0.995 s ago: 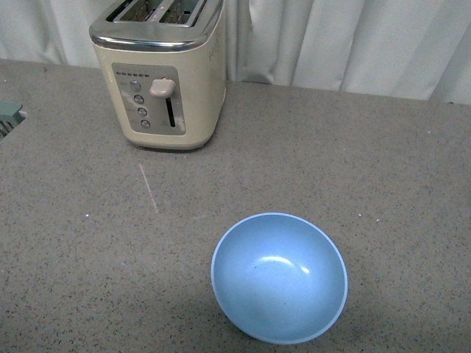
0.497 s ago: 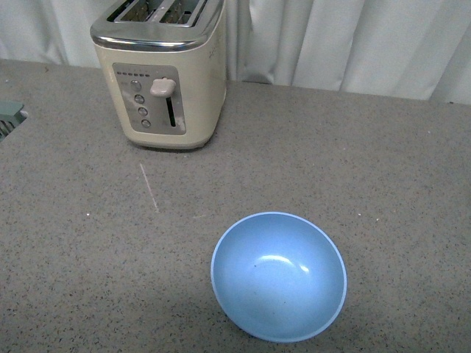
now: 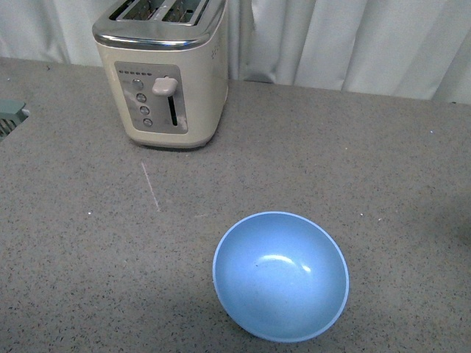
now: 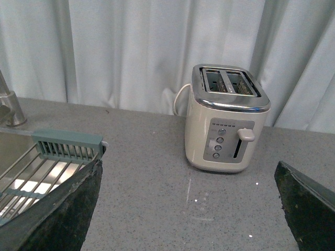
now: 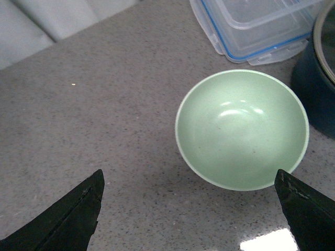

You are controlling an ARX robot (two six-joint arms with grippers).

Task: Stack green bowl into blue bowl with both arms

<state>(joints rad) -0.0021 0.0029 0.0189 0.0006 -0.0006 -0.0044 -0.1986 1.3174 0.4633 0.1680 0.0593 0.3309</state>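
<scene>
The blue bowl (image 3: 280, 276) sits upright and empty on the grey counter, near the front edge in the front view; neither arm shows there. The green bowl (image 5: 242, 128) appears only in the right wrist view, upright and empty on the counter. My right gripper (image 5: 189, 180) hangs open above the counter just short of that bowl, its black fingertips (image 5: 70, 217) wide apart and holding nothing. In the left wrist view my left gripper (image 4: 188, 172) is open over bare counter in front of the toaster, with no bowl in sight.
A cream toaster (image 3: 165, 70) stands at the back left before white curtains. A sink rack (image 4: 36, 167) and tap (image 4: 9, 107) lie left of it. Beside the green bowl are a clear lidded box (image 5: 251, 26) and a dark pot (image 5: 316, 78).
The front view has shifted very slightly; the toaster and the blue bowl appear a few pixels further right. Nothing on the counter has moved.
</scene>
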